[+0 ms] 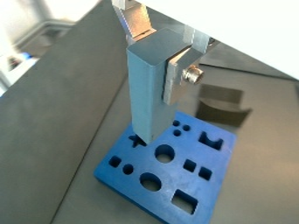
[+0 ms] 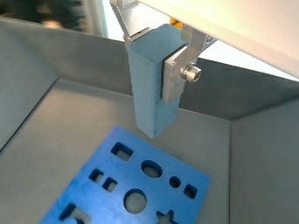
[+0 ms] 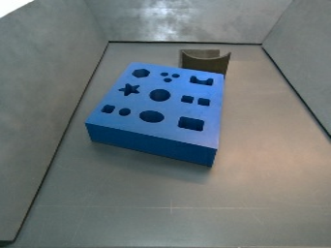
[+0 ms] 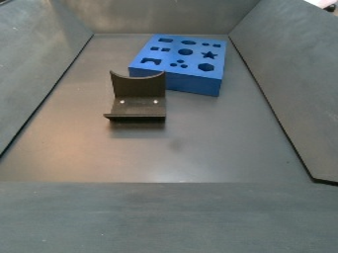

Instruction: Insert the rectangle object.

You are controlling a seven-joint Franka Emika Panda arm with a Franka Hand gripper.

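Note:
My gripper (image 1: pixel 162 54) is shut on the rectangle object (image 1: pixel 147 92), a plain pale blue bar, and holds it upright by its top end. It shows the same way in both wrist views, gripper (image 2: pixel 158 54) and bar (image 2: pixel 149 92). The bar hangs well above the bright blue board with shaped holes (image 1: pixel 176 166), over the board's edge in a wrist view (image 2: pixel 128 179). Neither the gripper nor the bar shows in the side views, where the board (image 3: pixel 155 107) lies on the floor, also in the second side view (image 4: pixel 185 61).
A small dark block with a curved top (image 3: pixel 204 60) stands beside the board, also in a side view (image 4: pixel 134 99) and a wrist view (image 1: pixel 222 103). Grey walls (image 3: pixel 65 87) enclose the floor on all sides.

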